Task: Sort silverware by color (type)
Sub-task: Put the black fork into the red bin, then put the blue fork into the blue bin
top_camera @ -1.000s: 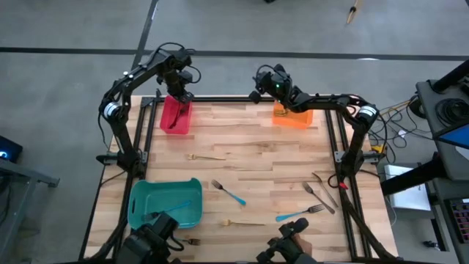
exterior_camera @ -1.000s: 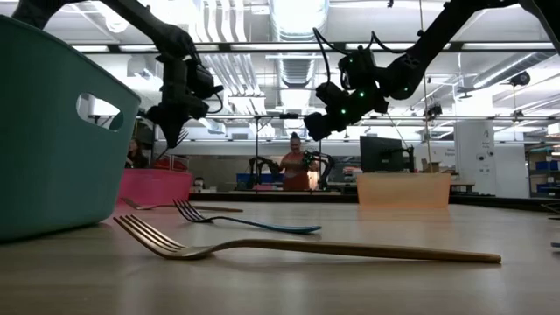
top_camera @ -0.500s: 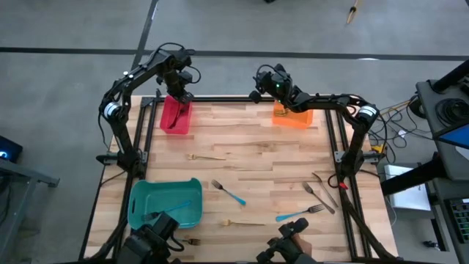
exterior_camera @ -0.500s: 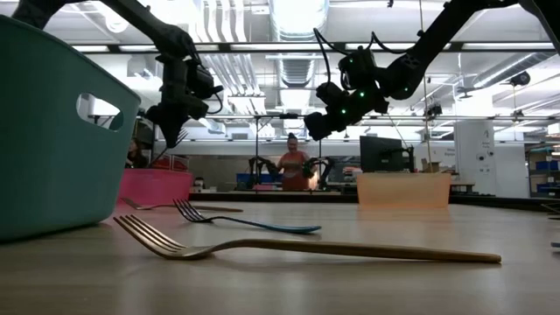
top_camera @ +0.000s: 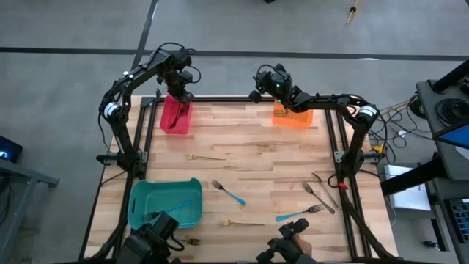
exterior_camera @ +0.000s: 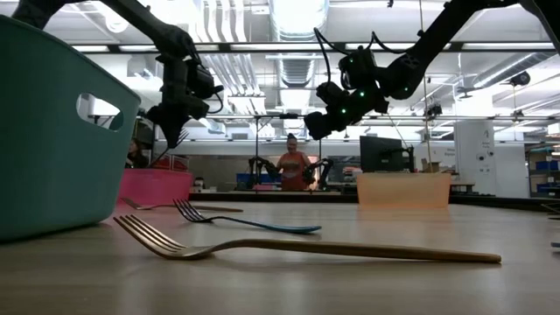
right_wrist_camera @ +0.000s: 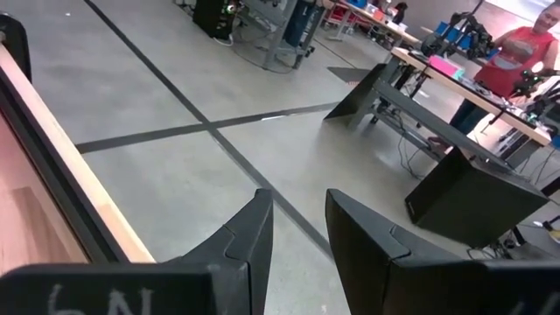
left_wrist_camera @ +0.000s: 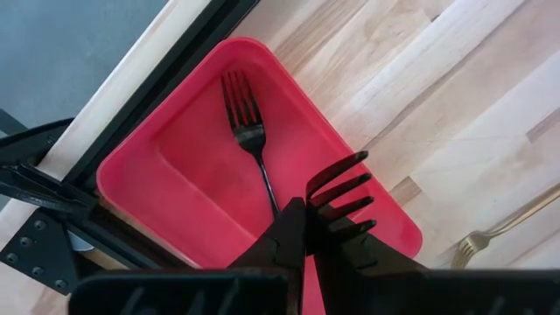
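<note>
High view shows sorting partly done: the left hand (left_wrist_camera: 337, 210), pinching a dark fork (left_wrist_camera: 341, 197), hangs over the red bin (left_wrist_camera: 175, 166), where another dark fork (left_wrist_camera: 249, 140) lies. The right hand (right_wrist_camera: 297, 223), fingers spread and empty, hovers by the orange bin (top_camera: 293, 117). Several forks remain loose on the tabletop (top_camera: 256, 147), including a blue-handled fork (top_camera: 229, 192).

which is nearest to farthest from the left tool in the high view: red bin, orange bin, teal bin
From the left tool:
1. red bin, directly beneath it at the far left corner
2. teal bin, near left corner
3. orange bin, far right corner
</note>
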